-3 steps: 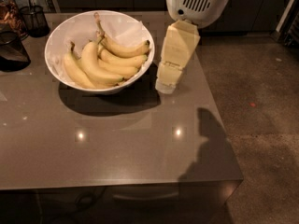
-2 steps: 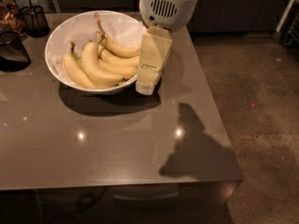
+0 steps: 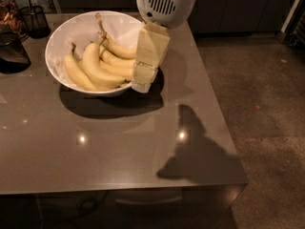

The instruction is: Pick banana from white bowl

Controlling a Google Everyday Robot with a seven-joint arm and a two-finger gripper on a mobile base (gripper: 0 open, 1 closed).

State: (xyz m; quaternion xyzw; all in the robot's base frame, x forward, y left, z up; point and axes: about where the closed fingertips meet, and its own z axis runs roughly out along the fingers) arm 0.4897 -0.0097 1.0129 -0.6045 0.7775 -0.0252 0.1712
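A large glossy white bowl [image 3: 62,37] with a white paper lining stands on the far left part of the grey table [image 3: 109,142]. It holds a bunch of several yellow bananas [image 3: 97,63], stems pointing to the back. My gripper [image 3: 142,82], cream-coloured and hanging from the white wrist housing [image 3: 164,4], is over the bowl's right rim, its tip next to the right ends of the bananas. It holds nothing that I can see.
Dark glass jars [image 3: 12,49] and a black mesh cup [image 3: 35,20] stand at the table's far left edge. The table's right edge drops to a speckled floor [image 3: 267,109]. Dark cabinets line the back.
The gripper has moved left, from beside the bowl over the table to above the bowl's right rim. The bananas and bowl have not moved.
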